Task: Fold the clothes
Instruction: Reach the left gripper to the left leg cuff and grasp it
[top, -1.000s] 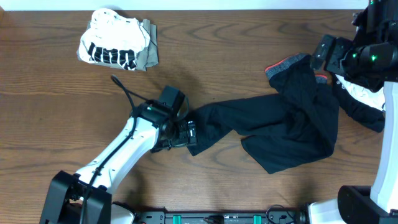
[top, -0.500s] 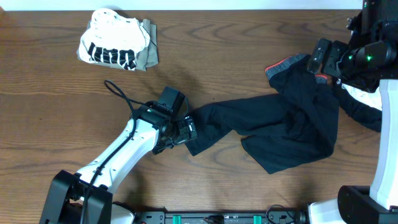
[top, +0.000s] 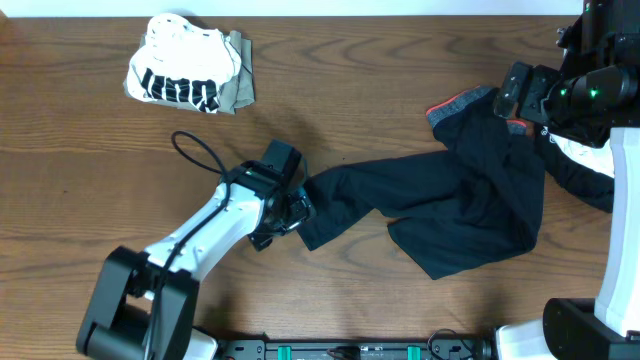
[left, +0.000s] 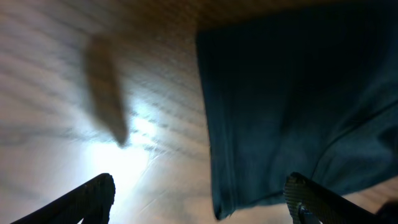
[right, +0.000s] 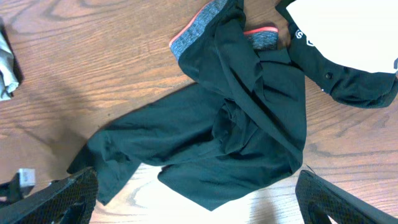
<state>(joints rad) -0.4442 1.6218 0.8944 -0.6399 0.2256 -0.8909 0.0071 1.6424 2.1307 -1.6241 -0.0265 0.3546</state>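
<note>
Long black trousers (top: 450, 210) lie crumpled across the table's right half. Their grey, red-edged waistband (top: 462, 102) is at the upper right, and one leg stretches left. My left gripper (top: 298, 212) is down at that leg's cuff. In the left wrist view the gripper (left: 200, 194) is open, and the dark hem corner (left: 261, 124) reaches in between its fingers from the right. My right gripper (top: 517, 92) hangs open above the waistband; in the right wrist view the gripper (right: 199, 198) is high over the trousers (right: 236, 124) with nothing in it.
A folded white top with black print (top: 178, 68) rests on an olive piece (top: 241, 82) at the back left. A black-and-white garment (top: 585, 165) lies at the right edge, under the right arm. Bare wood (top: 90, 190) spreads to the left.
The left arm has swung slightly, turning its gripper a little at the cuff; its cable loop has shifted. The trousers lie as before. The right arm has barely moved.
</note>
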